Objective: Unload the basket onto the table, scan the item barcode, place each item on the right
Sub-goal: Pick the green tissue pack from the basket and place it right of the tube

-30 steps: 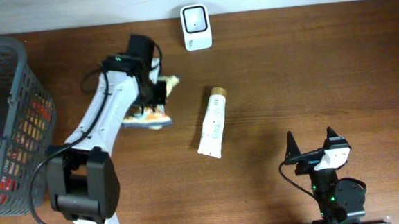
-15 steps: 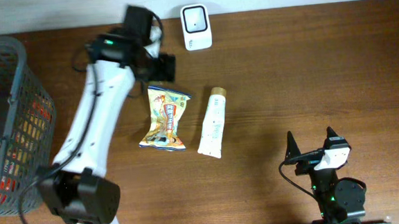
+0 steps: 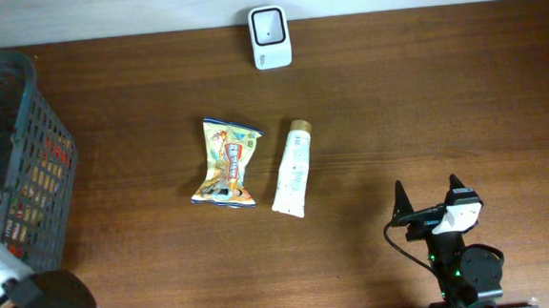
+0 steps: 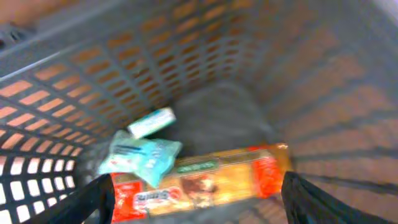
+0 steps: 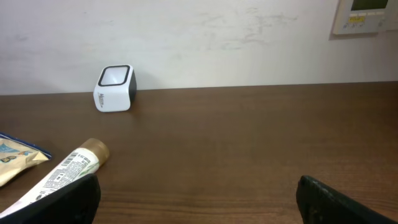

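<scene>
Since a second ago your left end effector point(image 4: 196, 184) has let go of the snack packet point(image 3: 225, 163) and swung off the middle of the tabletop point(image 3: 423, 88). It now hangs over the grey basket point(image 3: 24, 88) at the left edge, with its fingers spread wide and nothing between them. The left wrist view is blurred, but below those fingers you can make out a long orange and red packet point(image 4: 205, 184) on the basket floor. A teal pouch point(image 4: 140, 155) lies partly over its left end, and a small pale box point(image 4: 151, 122) sits just behind that against the slatted wall. From overhead you see only the base and a white stretch of the left arm point(image 3: 35, 304) in the bottom left corner. The snack packet lies flat and crumpled near the centre of the tabletop, printed face up. Just beside it on the right is a white tube point(image 3: 293, 172) with its gold cap pointing toward the far edge. The white scanner point(image 3: 270, 37) stands at that far edge, well apart from both, with its dark window facing up. Your right end effector point(image 3: 428, 198) is parked near the front right of the tabletop, well apart from the items. Its fingers are wide apart and empty, and its camera looks across the wood to the tube, a corner of the packet and the scanner by the wall.
</scene>
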Motion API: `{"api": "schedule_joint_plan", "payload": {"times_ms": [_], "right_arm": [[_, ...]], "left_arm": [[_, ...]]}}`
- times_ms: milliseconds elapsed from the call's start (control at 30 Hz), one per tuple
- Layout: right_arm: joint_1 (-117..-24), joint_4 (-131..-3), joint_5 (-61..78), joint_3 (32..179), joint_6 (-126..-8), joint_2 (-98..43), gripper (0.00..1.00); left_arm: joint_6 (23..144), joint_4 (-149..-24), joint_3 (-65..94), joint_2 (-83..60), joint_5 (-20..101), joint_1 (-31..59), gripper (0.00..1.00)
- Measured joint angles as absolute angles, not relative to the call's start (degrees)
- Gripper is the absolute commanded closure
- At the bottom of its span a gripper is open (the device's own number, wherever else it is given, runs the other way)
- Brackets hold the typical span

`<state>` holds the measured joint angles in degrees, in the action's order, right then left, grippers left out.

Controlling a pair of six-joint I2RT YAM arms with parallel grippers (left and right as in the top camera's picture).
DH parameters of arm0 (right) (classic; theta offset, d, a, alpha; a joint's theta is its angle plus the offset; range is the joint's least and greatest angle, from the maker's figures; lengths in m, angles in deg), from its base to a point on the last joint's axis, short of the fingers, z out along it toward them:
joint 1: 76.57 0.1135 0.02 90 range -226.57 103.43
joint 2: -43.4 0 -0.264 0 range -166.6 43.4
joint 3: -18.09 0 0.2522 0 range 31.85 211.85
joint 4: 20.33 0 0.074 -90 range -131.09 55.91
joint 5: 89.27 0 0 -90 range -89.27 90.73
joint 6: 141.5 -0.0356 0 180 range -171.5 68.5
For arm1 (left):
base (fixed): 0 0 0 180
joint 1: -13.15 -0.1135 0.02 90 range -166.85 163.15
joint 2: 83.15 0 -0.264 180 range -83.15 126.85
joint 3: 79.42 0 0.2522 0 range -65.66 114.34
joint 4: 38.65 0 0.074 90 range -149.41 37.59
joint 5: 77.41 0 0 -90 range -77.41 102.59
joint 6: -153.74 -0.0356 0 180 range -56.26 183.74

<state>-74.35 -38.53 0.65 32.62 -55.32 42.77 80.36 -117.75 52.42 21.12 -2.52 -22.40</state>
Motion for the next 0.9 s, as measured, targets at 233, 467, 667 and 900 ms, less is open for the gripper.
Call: {"api": "schedule_joint_plan", "payload": {"times_ms": [233,467,667,900], "right_arm": [[-74.3,-38.5,0.7,32.6,-55.3,42.8,0.01],[-74.3,-38.5,0.7,32.6,-55.3,42.8,0.01],[-74.3,-38.5,0.7,32.6,-55.3,42.8,0.02],[-74.3,-38.5,0.7,32.6,-55.3,42.8,0.01]], "left_arm": [[62.4,-106.7,38.0,30.3,-2.7,-26.2,0.13],[49.5,-90.8,28.1,32.5,-2.7,-30.0,0.09],[37.2,-85.6,27.5,38.7,-2.9,-31.2,0.23],[34.9,-81.6,27.5,40.6,-3.4,-31.2,0.86]]}}
